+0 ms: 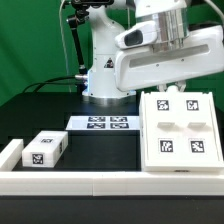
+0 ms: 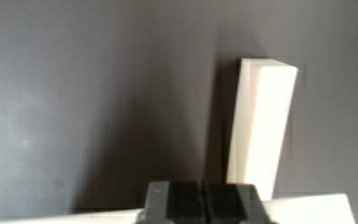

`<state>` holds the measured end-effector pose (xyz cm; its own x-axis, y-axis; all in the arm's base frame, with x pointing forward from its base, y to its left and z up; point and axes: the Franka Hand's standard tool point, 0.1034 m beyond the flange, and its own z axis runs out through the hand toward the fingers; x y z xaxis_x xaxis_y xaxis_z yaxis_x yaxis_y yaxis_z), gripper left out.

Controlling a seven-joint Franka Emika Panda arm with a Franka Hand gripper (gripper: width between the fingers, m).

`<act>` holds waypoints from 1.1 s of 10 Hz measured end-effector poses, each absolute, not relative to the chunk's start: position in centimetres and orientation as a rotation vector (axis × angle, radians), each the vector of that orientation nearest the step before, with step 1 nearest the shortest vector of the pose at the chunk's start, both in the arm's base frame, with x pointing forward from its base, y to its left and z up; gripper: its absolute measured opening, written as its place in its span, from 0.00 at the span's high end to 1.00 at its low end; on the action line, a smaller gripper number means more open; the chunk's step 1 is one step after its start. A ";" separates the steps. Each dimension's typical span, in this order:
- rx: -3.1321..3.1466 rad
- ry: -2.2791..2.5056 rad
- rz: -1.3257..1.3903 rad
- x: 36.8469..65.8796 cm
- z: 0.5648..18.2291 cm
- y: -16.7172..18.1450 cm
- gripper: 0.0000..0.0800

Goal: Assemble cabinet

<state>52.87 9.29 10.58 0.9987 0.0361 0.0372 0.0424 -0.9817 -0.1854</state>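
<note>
The big white cabinet body (image 1: 178, 130) leans back on the dark table (image 1: 100, 148) at the exterior view's right, with its tagged face up. The arm (image 1: 150, 60) hangs over the body's far edge, and from this side the body hides the fingertips. A small drawer block (image 1: 45, 150) sits well apart at the exterior view's left, with another white block (image 1: 10, 152) just to the left of it. The marker board (image 1: 100, 123) lies between them and the robot's base.

In the wrist view the gripper (image 2: 204, 205) has its dark fingers pressed together with nothing between them. A long white bar (image 2: 265, 120) lies just beside them, not touching. I cannot tell which part it is.
</note>
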 end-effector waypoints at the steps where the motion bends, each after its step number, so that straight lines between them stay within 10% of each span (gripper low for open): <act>1: -2.947 -0.055 -0.020 53.4 11.3 9.3 1.00; 11: -2.936 -0.138 0.043 56.1 14.6 9.0 1.00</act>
